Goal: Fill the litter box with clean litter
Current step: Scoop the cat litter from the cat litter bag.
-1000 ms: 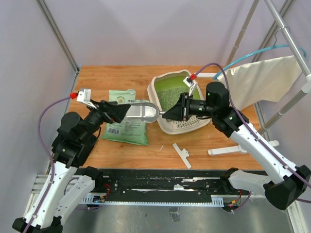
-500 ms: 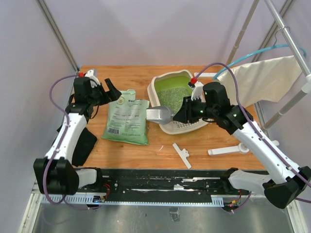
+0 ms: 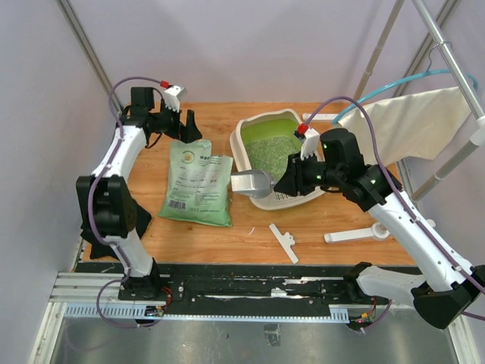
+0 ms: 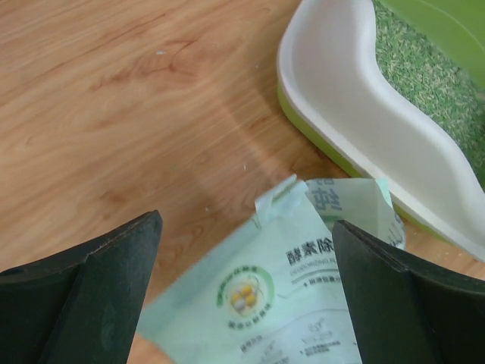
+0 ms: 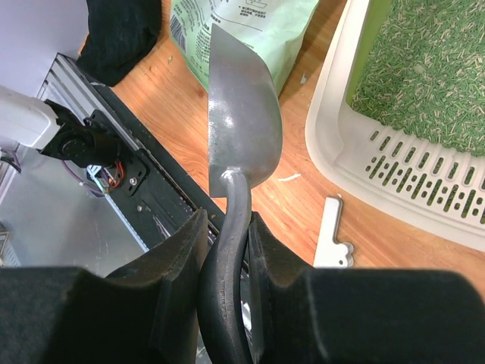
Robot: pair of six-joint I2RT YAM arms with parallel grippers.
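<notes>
At ten o'clock the left tool (image 3: 182,127) hung empty, fingers wide apart, above the bag's (image 3: 195,184) top. The right tool (image 3: 286,180) was clamped on the scoop (image 3: 252,182) handle at the litter box's (image 3: 236,142) seven o'clock; clean litter (image 3: 274,152) partly covered its floor, more seemed needed

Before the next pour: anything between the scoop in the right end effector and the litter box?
Nothing visible. The right end effector holds the scoop beside the litter box, at its near left rim; only that rim is left to clear. The bag lies further left, out of the path.
</notes>
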